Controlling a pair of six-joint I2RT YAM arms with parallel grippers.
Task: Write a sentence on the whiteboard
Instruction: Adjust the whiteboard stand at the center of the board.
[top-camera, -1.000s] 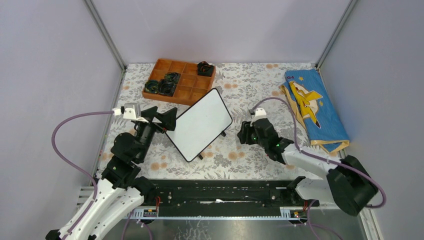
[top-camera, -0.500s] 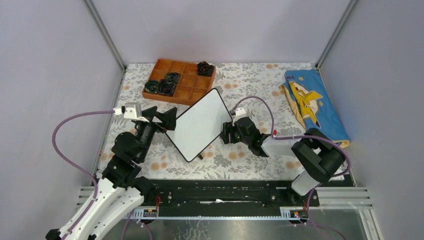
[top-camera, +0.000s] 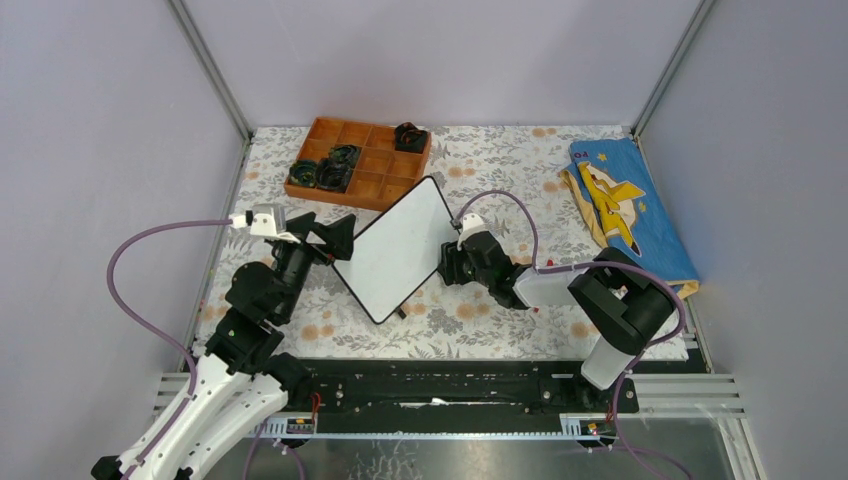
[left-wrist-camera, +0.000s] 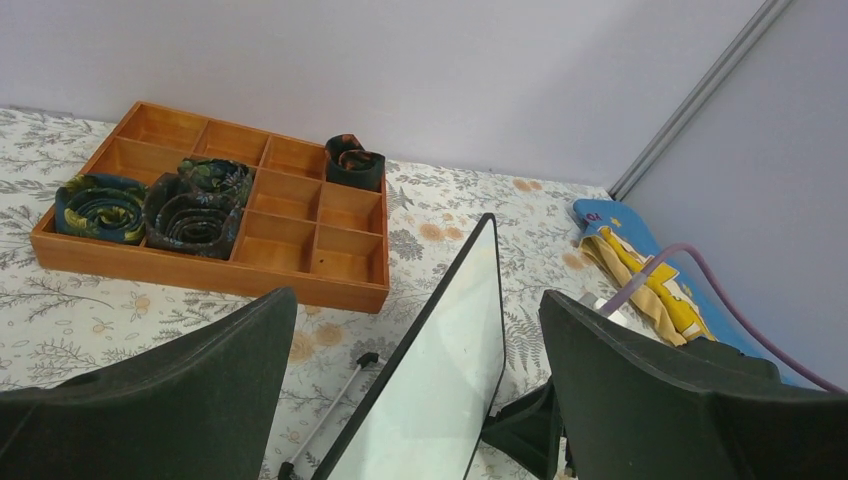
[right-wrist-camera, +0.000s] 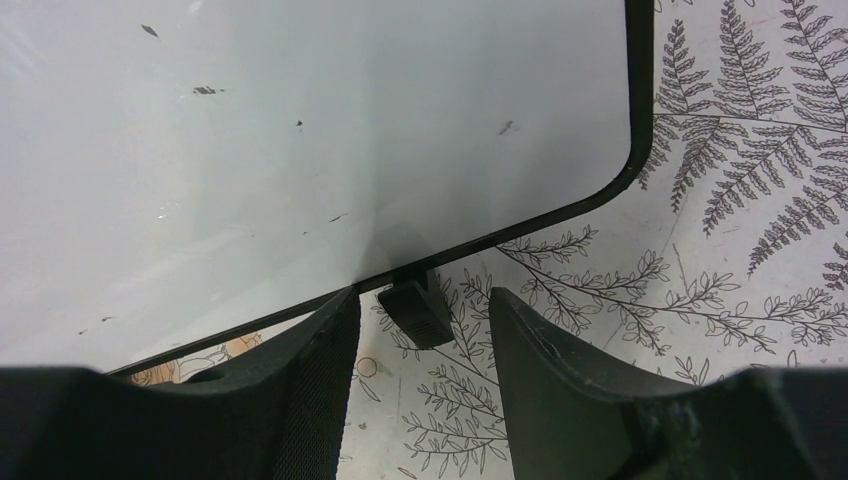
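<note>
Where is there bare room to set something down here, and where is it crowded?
Free: the back stretch between orange tray and blue cloth; the near strip between whiteboard and black rail. Crowded: mid-table, left end effector and right end effector flanking the whiteboard.

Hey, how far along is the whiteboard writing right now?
Done: nothing. The whiteboard is blank apart from a few specks. In hand: the right gripper, open, straddles the board's foot, and the left gripper is open at the opposite edge. Left: the whole sentence.

Blank whiteboard (top-camera: 398, 250), left hand (top-camera: 328, 230), right hand (top-camera: 447, 264) flanking
</note>
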